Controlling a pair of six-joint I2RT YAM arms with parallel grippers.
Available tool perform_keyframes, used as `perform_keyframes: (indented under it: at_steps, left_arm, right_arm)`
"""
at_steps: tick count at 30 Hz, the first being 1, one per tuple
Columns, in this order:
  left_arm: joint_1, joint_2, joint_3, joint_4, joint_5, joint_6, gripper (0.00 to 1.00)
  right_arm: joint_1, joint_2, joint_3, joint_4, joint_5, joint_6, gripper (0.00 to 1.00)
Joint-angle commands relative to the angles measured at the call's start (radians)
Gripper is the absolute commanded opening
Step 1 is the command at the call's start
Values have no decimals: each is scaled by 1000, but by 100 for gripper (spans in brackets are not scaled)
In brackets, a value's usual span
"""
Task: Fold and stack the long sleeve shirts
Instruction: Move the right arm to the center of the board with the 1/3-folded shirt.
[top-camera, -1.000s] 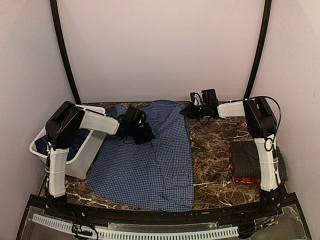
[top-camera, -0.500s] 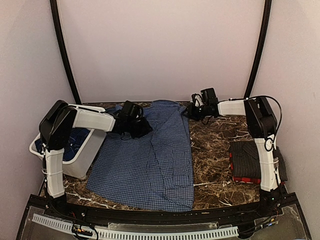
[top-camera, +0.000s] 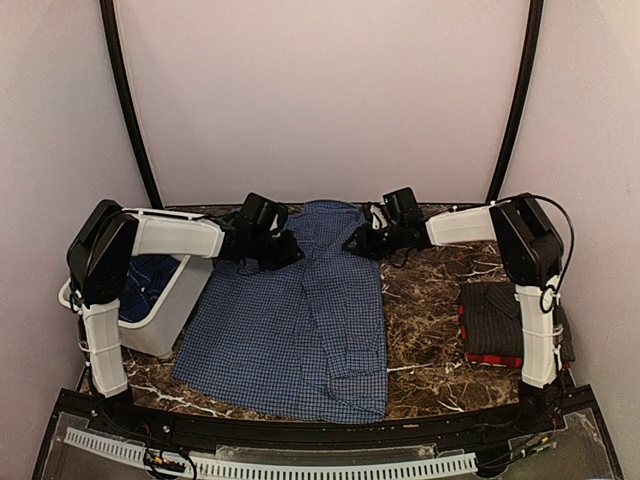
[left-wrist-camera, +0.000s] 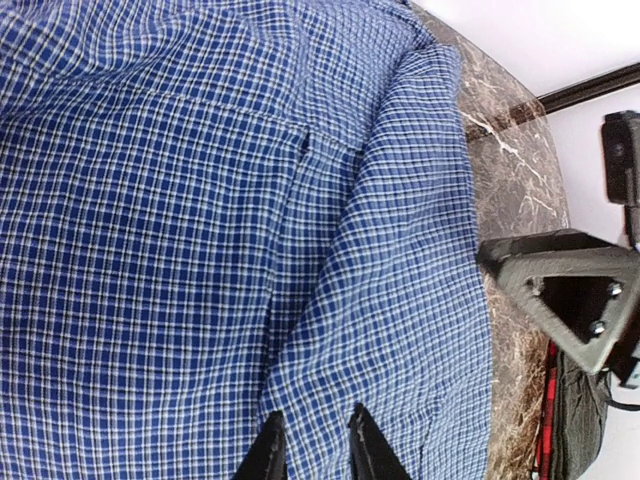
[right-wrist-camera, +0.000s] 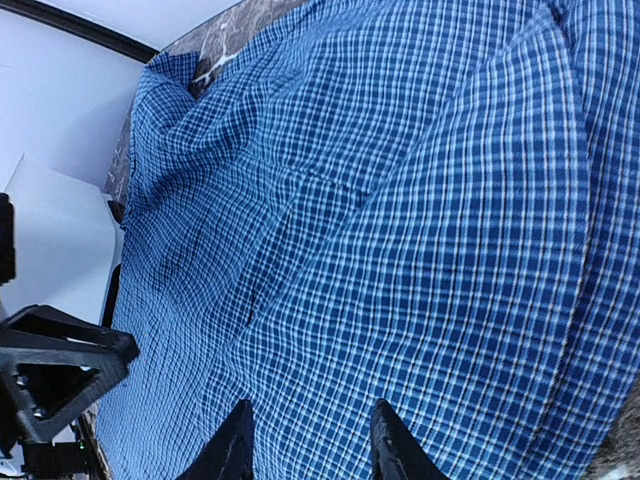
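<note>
Right fingers (right-wrist-camera: 238, 445) leftward, over checked shirt (top-camera: 300, 320)

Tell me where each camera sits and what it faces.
Top: above and behind, looking down at the table; left arm, right arm show.
Left wrist: on the left arm, facing the blue shirt; left gripper at bottom.
Right wrist: on the right arm, facing the shirt; right gripper at bottom.
Shared: each wrist view shows the shirt and the other gripper.

Pale pinkish walls (top-camera: 320, 90); dark veined marble tabletop (top-camera: 430, 300); curved black poles (top-camera: 127, 100) at back corners.
</note>
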Motion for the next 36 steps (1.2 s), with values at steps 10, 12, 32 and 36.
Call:
perform_keyframes:
  at_steps: [10, 12, 32, 36]
  left_arm:
    - [-7, -232, -44, -127, -31, 112, 22]
    - [-7, -252, -48, -146, -45, 124, 22]
    - [-33, -347, -166, -278, -60, 234, 22]
    - [-75, -326, -199, -317, -90, 254, 22]
  right_arm:
    - [-8, 63, -126, 158, 1, 138, 37]
    - [-23, 70, -152, 165, 3, 150, 37]
    - [-239, 1, -206, -53, 87, -4, 37]
    - [-273, -7, -184, -93, 95, -39, 38]
